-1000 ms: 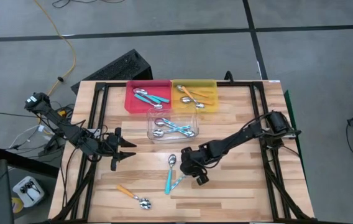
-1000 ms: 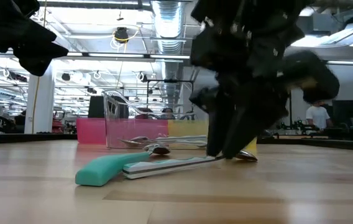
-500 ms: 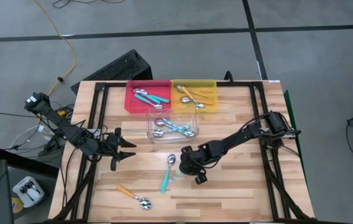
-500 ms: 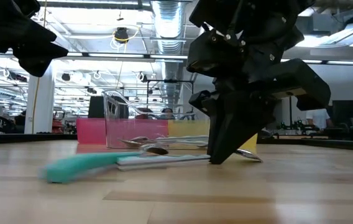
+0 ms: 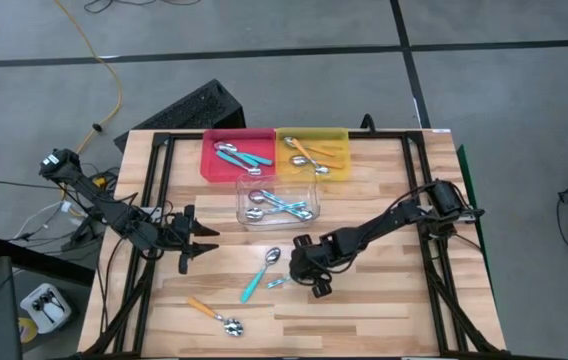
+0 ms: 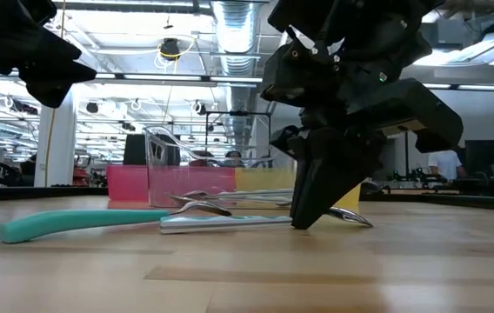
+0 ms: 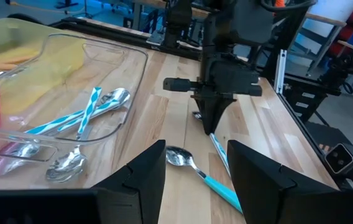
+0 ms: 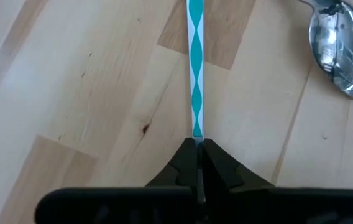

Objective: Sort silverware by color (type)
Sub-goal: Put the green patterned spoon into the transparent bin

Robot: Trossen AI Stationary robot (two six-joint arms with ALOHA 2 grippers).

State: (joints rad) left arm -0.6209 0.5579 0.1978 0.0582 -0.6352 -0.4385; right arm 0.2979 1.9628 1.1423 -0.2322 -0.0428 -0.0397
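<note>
High view: the right gripper [image 5: 305, 270] is set low mid-table, prob. to lift a striped spoon [image 5: 278, 283] beside a teal spoon [image 5: 257, 274]. Spoons are kept in red [image 5: 210, 152], yellow [image 5: 342, 136] & clear [image 5: 244, 183] trays.

Right wrist view: the fingers are pinched on the striped handle.

Left wrist view: the left gripper [image 7: 195, 171] is held apart, waiting.

The wooden table [image 5: 384, 200] bears red [image 5: 210, 160], yellow [image 5: 336, 136] and clear trays [image 5: 242, 200]; three spoons [image 5: 258, 274] lie loose.

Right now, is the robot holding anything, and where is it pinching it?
The right hand pinches the striped spoon by the end of its slim handle, low on the table. The left hand holds nothing.
</note>
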